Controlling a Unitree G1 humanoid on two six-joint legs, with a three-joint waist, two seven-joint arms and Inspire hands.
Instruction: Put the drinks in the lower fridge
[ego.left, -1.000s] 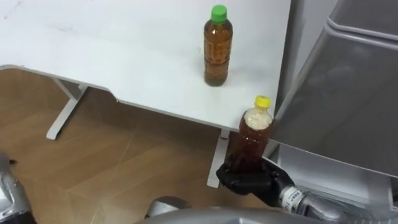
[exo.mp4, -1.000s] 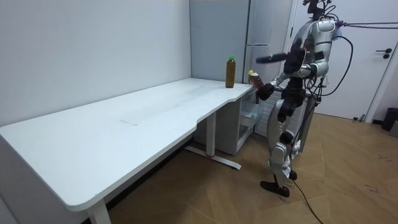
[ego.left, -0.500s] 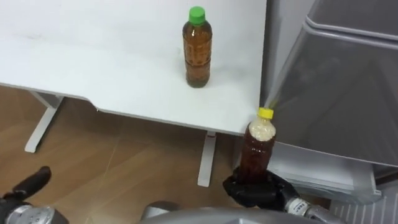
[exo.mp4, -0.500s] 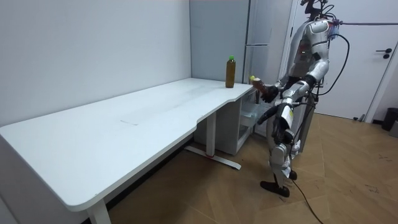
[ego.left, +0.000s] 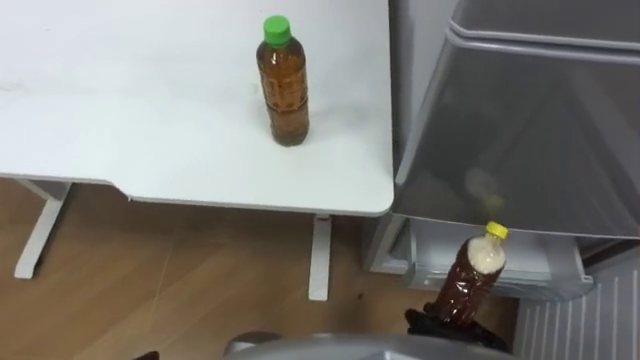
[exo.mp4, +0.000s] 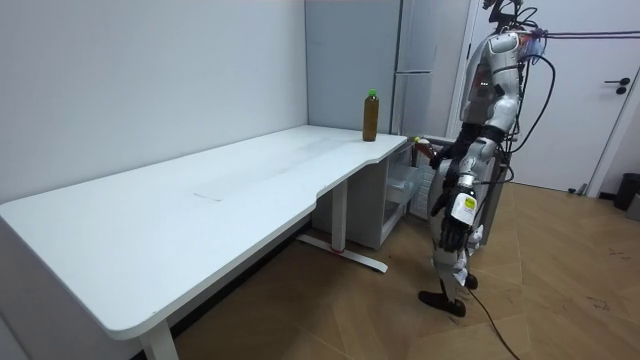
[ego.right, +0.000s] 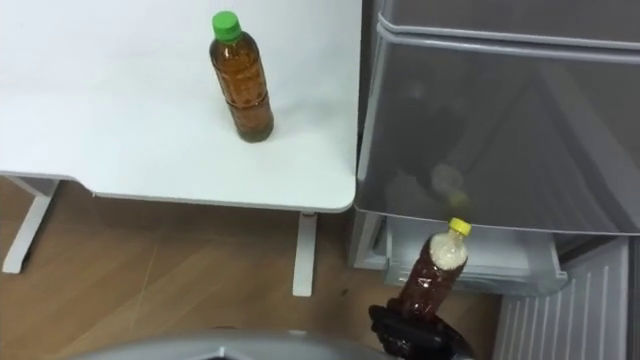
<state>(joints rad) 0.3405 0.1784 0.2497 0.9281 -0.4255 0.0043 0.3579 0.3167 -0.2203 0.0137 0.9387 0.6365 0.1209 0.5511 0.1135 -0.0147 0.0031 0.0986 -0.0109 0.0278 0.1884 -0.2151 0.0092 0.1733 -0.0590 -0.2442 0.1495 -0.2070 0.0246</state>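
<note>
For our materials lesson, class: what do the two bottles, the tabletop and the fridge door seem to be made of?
The green-capped bottle and yellow-capped bottle: likely clear plastic, since brown drink shows through. The tabletop: smooth matte white, perhaps laminate. The fridge door: glossy grey, probably coated metal; it mirrors the yellow cap.

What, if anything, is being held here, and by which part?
The right hand grips the yellow-capped bottle around its lower body, near the base.

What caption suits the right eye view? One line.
Right hand holds the yellow-capped bottle before the lower fridge; green-capped bottle stands on the table.
</note>
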